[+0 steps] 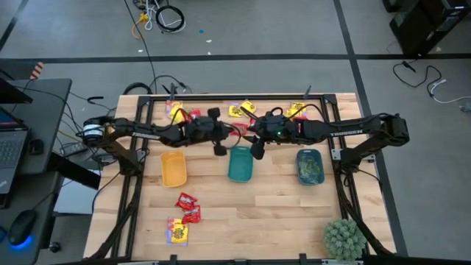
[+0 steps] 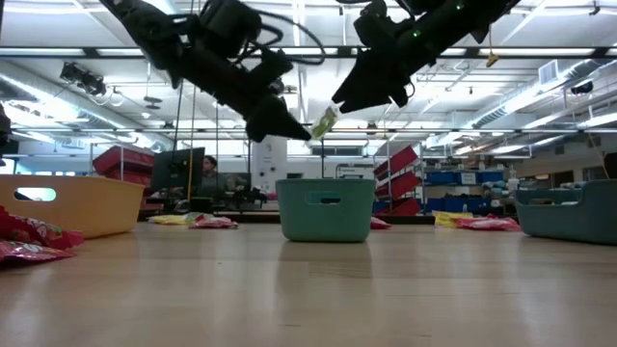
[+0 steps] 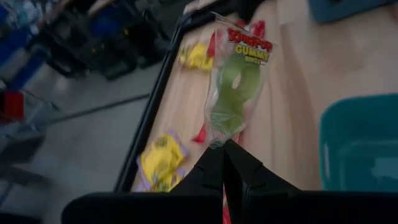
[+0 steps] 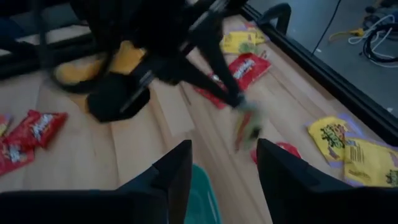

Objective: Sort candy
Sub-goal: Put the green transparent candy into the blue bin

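Note:
My left gripper (image 1: 219, 149) hangs above the table between the yellow-orange tray (image 1: 174, 168) and the teal tray (image 1: 241, 163), shut on a green gummy packet (image 3: 236, 81). In the low view the packet (image 2: 325, 122) sits high over the teal tray (image 2: 325, 209). My right gripper (image 1: 257, 152) is open and empty, close beside it above the teal tray's far end. In its wrist view, the packet (image 4: 247, 124) shows just beyond its fingers. Red packets (image 1: 188, 206) and a yellow one (image 1: 176, 232) lie flat near the front edge. More yellow (image 1: 239, 110) and red (image 1: 195, 116) ones lie along the far edge. My left gripper pinches the green packet by one end edge (image 3: 216, 140) between its two fingertips. The packet sticks out past the tips, slanting upward (image 2: 325, 122). It is lifted clear of the table and trays.
A darker teal tray (image 1: 310, 166) on the right holds green packets. A spiky green plant (image 1: 344, 237) stands at the near right corner. A black frame rail (image 1: 221, 97) runs along the far edge. Bare wood lies between the trays and the near edge.

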Motion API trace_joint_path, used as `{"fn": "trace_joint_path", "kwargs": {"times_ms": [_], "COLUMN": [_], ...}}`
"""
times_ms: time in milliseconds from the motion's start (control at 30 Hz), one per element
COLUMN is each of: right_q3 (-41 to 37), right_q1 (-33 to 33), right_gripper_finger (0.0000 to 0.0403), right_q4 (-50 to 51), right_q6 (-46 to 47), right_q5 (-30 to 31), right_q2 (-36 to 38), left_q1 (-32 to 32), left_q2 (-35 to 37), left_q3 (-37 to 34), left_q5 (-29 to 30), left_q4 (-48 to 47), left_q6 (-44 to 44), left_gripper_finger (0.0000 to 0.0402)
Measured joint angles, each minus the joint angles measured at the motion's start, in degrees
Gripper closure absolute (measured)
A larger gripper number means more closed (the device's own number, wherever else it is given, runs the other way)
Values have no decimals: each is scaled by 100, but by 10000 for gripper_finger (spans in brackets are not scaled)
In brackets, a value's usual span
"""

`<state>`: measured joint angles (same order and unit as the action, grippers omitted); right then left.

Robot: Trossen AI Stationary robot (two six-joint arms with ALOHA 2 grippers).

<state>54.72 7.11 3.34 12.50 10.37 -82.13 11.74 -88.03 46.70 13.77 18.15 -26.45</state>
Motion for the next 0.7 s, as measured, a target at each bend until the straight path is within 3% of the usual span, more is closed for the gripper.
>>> {"fn": "trace_joint_path", "kwargs": {"times_ms": [233,367,500,700], "right_q3": [2,2,2,2], "right_q1": [-1,1,1,-5], "right_gripper_finger": [222,234,278,387], "right_q4": [-80,-107,-117,-119], "right_q6": [-6,-20,-64,-334], "right_q5": [-2,-2,0,0], "right_q2": [55,53,51,48], "left_q1": [-309,-360,-394,-437], "left_q2": [0,0,0,0], "left_q3": [0,0,0,0], "left_q5": [210,217,213,312], "left_q4": [279,383,444,478], "left_q6": [-201,-193,-191,-198], "left_gripper_finger": [401,401,401,395]}}
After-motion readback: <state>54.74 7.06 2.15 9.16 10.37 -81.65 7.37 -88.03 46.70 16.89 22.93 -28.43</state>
